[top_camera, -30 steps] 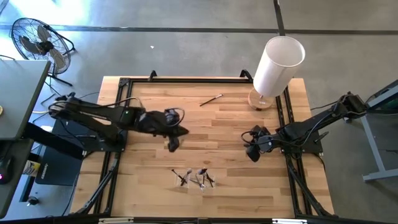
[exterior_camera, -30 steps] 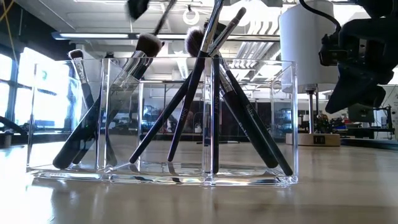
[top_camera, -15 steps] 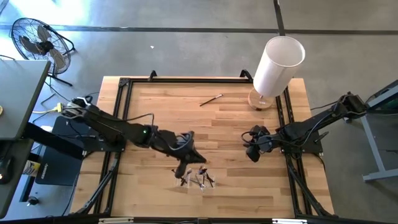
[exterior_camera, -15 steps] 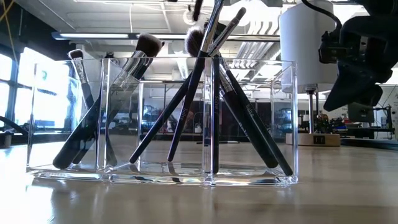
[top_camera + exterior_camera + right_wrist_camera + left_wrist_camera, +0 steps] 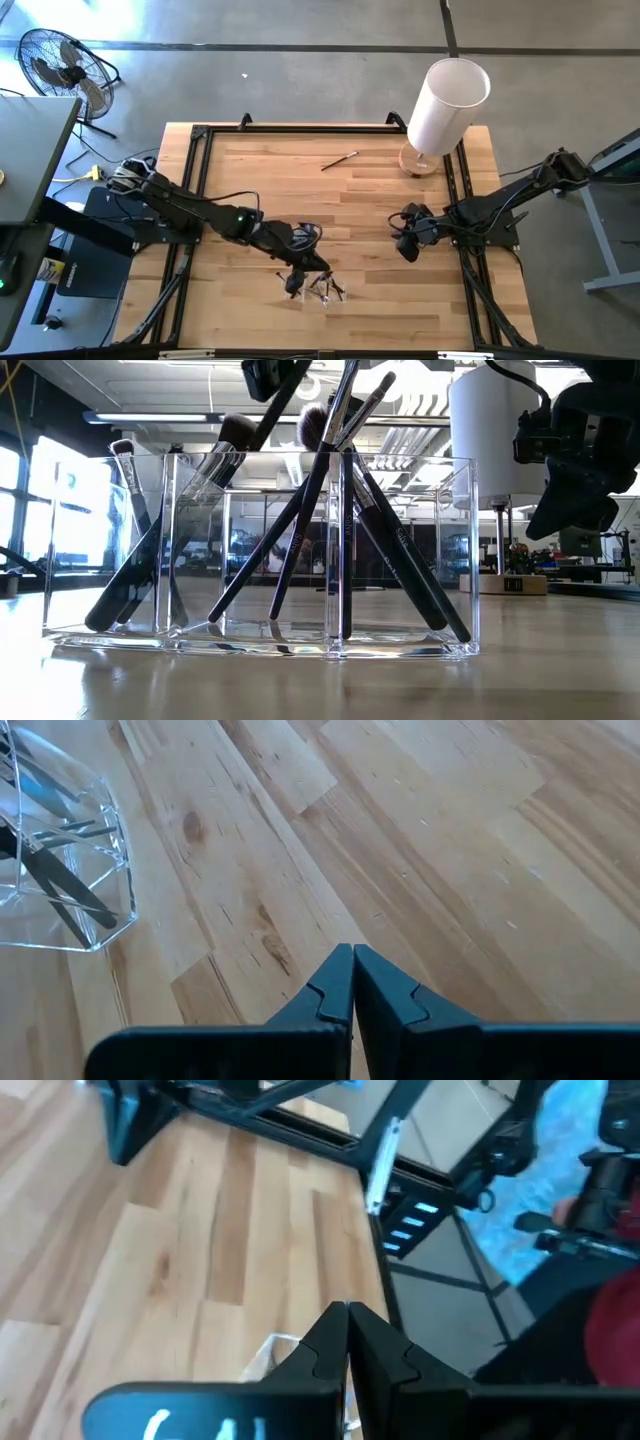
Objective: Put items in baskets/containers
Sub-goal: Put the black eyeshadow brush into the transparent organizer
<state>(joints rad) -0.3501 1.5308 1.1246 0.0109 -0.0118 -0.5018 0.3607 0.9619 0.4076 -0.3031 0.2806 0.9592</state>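
Two pincers are in view, and each view adds something the others lack. From above, the left pincer [image 5: 295, 280] hangs over the left end of the clear holder [image 5: 320, 290], which stands near the front middle of the desk [image 5: 380, 205]. There the holder shows only as a knot of dark handles. The low view supplies its form: clear walls [image 5: 455, 550] with upright dividers, and several brushes [image 5: 300, 530] leaning inside, bristle ends up. The left pincer [image 5: 264, 374] enters that view at the top edge, cut off by it, with a dark brush [image 5: 275, 410] slanting down from it toward the holder's left part. Whether its lower end has reached the floor of the holder cannot be told. In the left wrist view the pincer [image 5: 347, 1325] has its fingers pressed together, and the brush itself is hidden there. The right pincer [image 5: 405, 245] waits to the right of the holder, well apart from it. Its wrist view shows the fingers [image 5: 340, 982] closed on nothing, above bare wood, with a corner of the holder [image 5: 100, 910] off to one side. Only the high view shows one more brush [image 5: 339, 161] lying alone at the far middle of the desk, left of the tall white cylinder [image 5: 447, 100]. In the low view the cylinder [image 5: 490, 430] is partly covered by the right arm, and the lone brush is not seen.
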